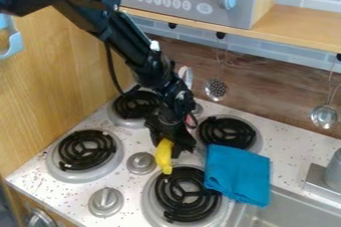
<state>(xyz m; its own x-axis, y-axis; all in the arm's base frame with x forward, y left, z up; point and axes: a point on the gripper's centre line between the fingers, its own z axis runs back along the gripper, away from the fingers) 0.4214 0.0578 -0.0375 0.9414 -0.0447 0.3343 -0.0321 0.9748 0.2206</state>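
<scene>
One yellow, banana-like thing (164,157) is held in the black pincer (170,142), whose fingers are closed around its upper part. That upper end is hidden between them, so its full shape cannot be told. The visible part points down and toward the camera, its long axis close to upright in the view and slightly curved. Its lower end is over the rim of the front coil burner (188,192); whether it touches is unclear. Just left of the pincer is a round grey knob (140,163); a second knob (106,200) sits farther down and left. To the right, a folded blue cloth (238,173) covers part of the front burner's edge and overlaps the right rear burner (228,132). Behind the pincer, the arm partly hides the left rear burner (135,105) and something pinkish, hard to make out. Farther left lies another burner (86,150); farther right, a sink (285,210), cut off by the view's edge.
</scene>
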